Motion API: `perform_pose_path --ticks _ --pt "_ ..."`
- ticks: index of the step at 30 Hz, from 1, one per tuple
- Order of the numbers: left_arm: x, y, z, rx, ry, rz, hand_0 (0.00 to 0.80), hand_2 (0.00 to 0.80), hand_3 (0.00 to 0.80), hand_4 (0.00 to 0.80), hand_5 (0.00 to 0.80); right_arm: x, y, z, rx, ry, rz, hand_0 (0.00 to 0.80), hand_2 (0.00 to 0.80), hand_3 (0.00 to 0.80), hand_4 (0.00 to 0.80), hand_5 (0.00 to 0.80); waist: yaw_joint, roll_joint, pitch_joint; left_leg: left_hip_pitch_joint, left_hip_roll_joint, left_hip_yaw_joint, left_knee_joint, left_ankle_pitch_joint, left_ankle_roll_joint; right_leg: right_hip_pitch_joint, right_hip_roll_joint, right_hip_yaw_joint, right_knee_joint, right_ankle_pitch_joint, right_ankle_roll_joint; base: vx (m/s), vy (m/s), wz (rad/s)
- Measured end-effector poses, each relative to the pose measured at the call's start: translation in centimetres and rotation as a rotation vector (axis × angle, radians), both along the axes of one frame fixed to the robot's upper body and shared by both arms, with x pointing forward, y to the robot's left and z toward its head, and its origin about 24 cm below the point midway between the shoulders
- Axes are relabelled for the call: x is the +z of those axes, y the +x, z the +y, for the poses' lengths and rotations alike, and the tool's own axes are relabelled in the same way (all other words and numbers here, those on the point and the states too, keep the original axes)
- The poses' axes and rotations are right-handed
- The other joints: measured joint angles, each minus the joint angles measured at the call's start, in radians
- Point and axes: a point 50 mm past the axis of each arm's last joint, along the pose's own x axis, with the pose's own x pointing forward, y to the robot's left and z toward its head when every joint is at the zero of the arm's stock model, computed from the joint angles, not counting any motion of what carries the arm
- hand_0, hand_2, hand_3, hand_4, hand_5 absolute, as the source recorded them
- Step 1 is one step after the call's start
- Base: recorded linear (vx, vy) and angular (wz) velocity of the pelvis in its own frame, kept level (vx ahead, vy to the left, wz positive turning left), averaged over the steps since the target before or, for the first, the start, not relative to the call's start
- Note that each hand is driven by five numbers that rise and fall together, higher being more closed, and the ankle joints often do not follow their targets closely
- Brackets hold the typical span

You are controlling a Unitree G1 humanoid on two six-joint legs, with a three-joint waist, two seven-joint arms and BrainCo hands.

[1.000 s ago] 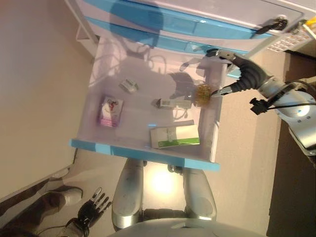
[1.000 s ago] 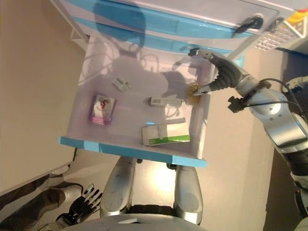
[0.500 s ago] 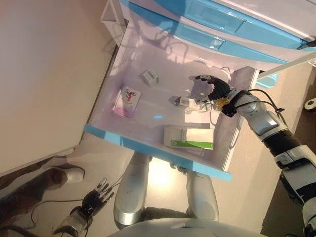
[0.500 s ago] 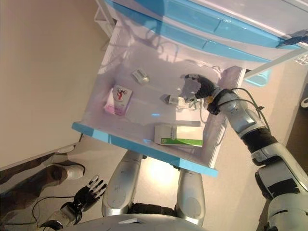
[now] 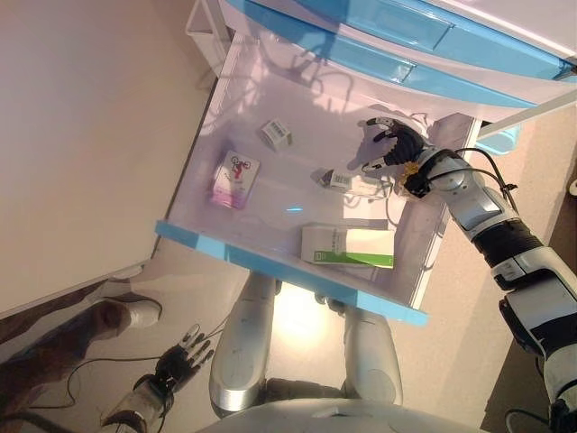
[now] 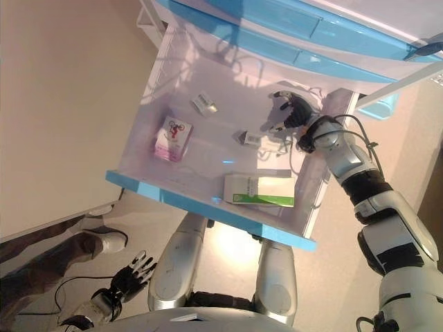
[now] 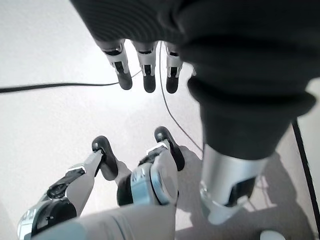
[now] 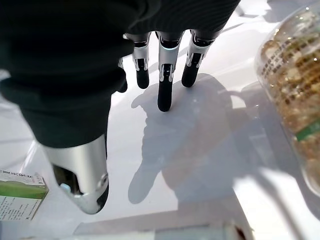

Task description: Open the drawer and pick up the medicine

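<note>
1. We see the drawer [image 5: 270, 257] pulled open; the green box [image 5: 347, 246] lies by its front edge, a small box [image 5: 341, 180] mid-floor.
2. Our right hand [image 5: 394, 149] hovers inside near the right wall, fingers relaxed, holding nothing, beside a clear bottle [image 8: 292, 80].
3. Our left hand [image 5: 180, 359] hangs spread below the drawer.
4. The pink box [image 5: 235, 178] lies well apart, left.

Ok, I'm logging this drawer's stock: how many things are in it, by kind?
Boxes: 4 (pink box, small white box, long white box, green-and-white box)
Clear container of yellowish contents: 1
Total: 5
</note>
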Motion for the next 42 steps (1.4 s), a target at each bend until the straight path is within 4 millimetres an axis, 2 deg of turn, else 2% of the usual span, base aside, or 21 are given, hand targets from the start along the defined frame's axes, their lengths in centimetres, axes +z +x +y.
perform_pose_path --ticks 9,16,22,27,37,42 --pt "-0.2 0.1 -0.8 0.012 -0.026 -0.002 0.0 0.0 0.0 0.0 0.0 -0.3 -0.3 0.7 0.013 0.013 -0.019 0.0 0.0 0.0 0.0 0.0 -0.006 0.003 0.0 0.011 -0.002 0.006 -0.018 0.007 -0.001 -0.001 -0.003 0.007 -0.001 0.0 -0.001 -0.003 0.005 -0.01" --pt "-0.4 0.3 -1.7 0.011 -0.049 -0.013 0.0 0.0 0.0 0.0 0.0 -1.7 -3.2 3.4 0.143 -0.088 -0.055 0.0 0.0 0.0 0.0 0.0 -0.028 0.003 0.0 0.01 0.0 0.016 -0.018 0.006 0.001 -0.006 0.0 0.016 -0.004 0.001 0.0 -0.011 0.003 -0.03" --pt "-0.3 0.5 -1.7 0.02 -0.049 -0.018 0.0 0.0 0.0 0.0 0.0 -0.2 -4.7 5.1 0.235 -0.11 -0.122 0.0 0.0 0.0 0.0 0.0 -0.045 0.002 0.0 -0.002 0.014 0.022 -0.013 0.005 0.002 -0.014 0.015 0.022 -0.018 0.018 -0.002 -0.008 0.0 -0.07" --pt "-0.3 0.5 -1.7 0.029 -0.043 -0.009 0.0 0.0 0.0 0.0 0.0 1.3 -5.4 5.0 0.271 -0.143 -0.14 0.0 0.0 0.0 0.0 0.0 -0.056 0.001 0.001 0.002 0.016 0.028 -0.014 0.009 0.007 -0.008 0.018 0.03 -0.027 0.032 0.003 -0.012 0.009 -0.05" --pt "-0.3 0.4 -1.6 0.032 -0.039 -0.003 0.0 0.0 0.0 0.0 0.0 1.6 -5.7 5.0 0.283 -0.15 -0.125 0.0 0.0 0.0 0.0 0.0 -0.067 -0.011 0.002 0.017 0.015 0.045 -0.031 0.013 0.017 0.007 0.018 0.045 -0.056 0.057 0.017 -0.006 0.005 -0.04" --pt "-0.3 0.4 -1.4 0.036 -0.03 0.004 0.0 0.0 0.0 0.0 0.0 1.9 -6.1 5.6 0.315 -0.161 -0.108 0.0 0.0 0.0 0.0 0.0 -0.068 -0.027 0.004 0.014 0.014 0.045 -0.031 0.017 0.024 0.007 0.017 0.045 -0.063 0.06 0.02 0.0 0.0 0.0"
